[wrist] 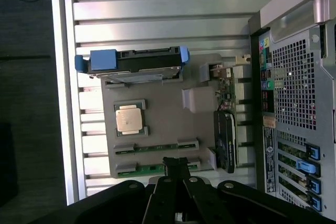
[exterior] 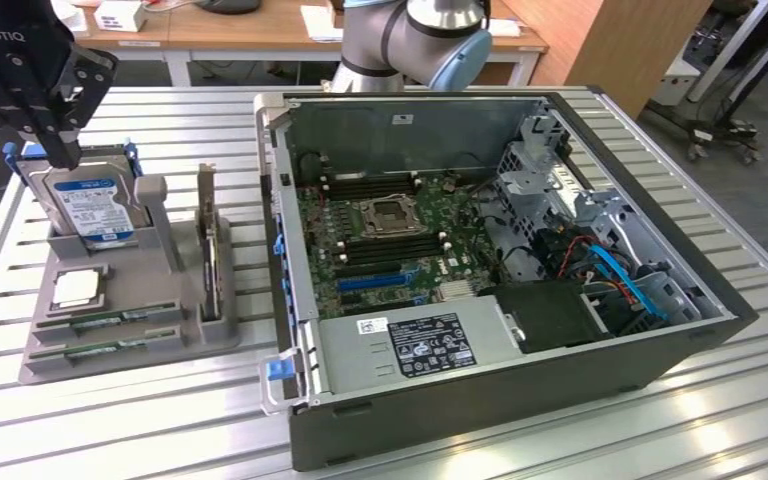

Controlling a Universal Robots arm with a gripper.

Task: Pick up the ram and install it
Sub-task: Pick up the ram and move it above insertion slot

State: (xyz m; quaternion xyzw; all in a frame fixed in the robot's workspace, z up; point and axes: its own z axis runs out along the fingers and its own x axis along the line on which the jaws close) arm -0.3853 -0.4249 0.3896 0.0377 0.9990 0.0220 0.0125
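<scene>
Two green ram sticks lie flat in slots at the front of a grey holder (exterior: 157,335): one ram (exterior: 107,321) and a second ram (exterior: 95,348) just in front of it. In the wrist view the same sticks appear as the ram (wrist: 155,147) and the ram (wrist: 148,169). My black gripper (exterior: 59,148) hangs high over the holder, nearer the ram sticks than the hard drive (exterior: 92,206). Its fingers are shut with nothing between them, and in the wrist view the gripper (wrist: 176,163) overlaps one ram stick from well above.
The holder also carries a CPU (exterior: 76,288) and an upright dark expansion card (exterior: 208,250). An open computer case (exterior: 704,330) lies at the exterior view's right, with its motherboard (exterior: 377,235) and dark memory slots (exterior: 360,184) exposed. All rest on a slatted metal table (exterior: 91,420).
</scene>
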